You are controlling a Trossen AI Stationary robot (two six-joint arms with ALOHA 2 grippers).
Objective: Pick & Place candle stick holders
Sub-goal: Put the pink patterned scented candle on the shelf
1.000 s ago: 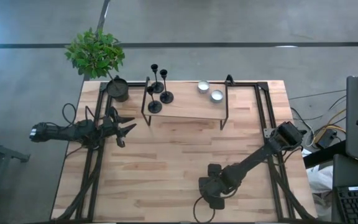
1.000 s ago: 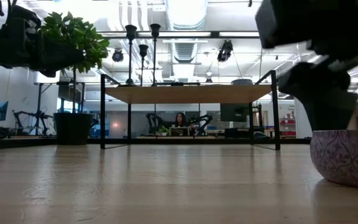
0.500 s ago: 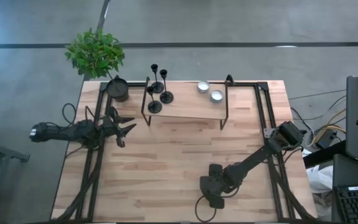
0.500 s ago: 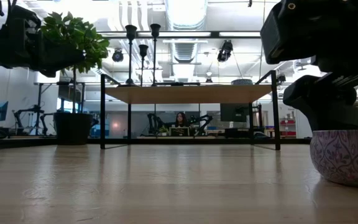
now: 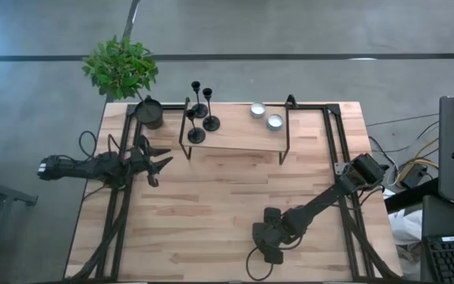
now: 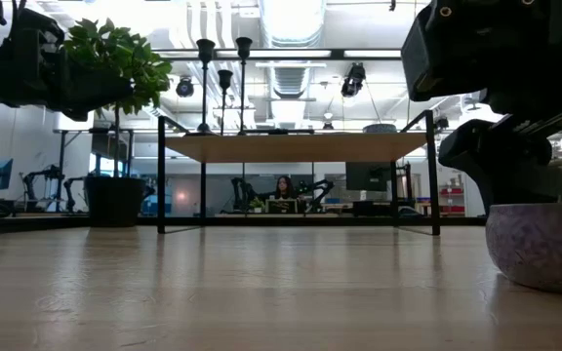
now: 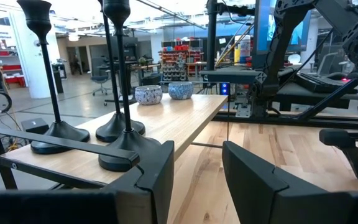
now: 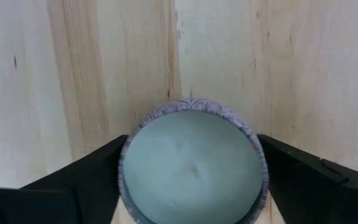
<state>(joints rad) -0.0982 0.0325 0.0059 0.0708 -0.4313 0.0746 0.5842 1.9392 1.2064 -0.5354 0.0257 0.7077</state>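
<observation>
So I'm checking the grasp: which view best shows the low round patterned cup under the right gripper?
The right wrist view: the low round patterned cup sits centred between the right gripper jaws. The low view shows only its side; the high view hides it beneath the gripper.

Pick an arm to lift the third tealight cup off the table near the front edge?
Right. Its tool already straddles the tealight cup, one finger on each side, at the table's front. The left tool hovers open far off, beside the shelf.
</observation>
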